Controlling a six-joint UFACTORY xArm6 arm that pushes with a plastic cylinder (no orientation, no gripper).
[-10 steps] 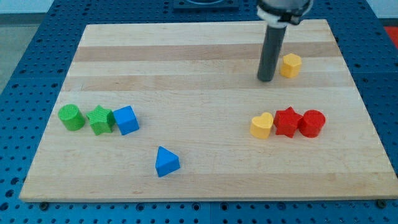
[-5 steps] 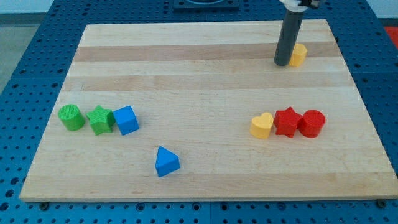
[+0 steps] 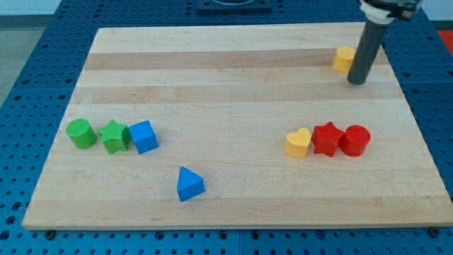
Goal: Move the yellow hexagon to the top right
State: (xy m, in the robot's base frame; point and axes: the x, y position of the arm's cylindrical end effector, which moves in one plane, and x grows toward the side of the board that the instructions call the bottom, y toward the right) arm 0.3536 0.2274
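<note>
The yellow hexagon [image 3: 344, 59] lies near the board's top right, partly hidden on its right side by my rod. My tip [image 3: 357, 81] rests on the board just below and to the right of the hexagon, close to it or touching it. The rod rises from there to the view's top right.
A yellow heart [image 3: 298, 142], a red star [image 3: 327, 138] and a red cylinder [image 3: 354, 139] form a row at the right. A green cylinder [image 3: 81, 133], a green star [image 3: 114, 136] and a blue cube [image 3: 144, 136] form a row at the left. A blue triangle [image 3: 188, 183] lies below.
My tip has moved from the hexagon's left, round to its lower right. The yellow hexagon has shifted up and to the right. The other blocks have not moved.
</note>
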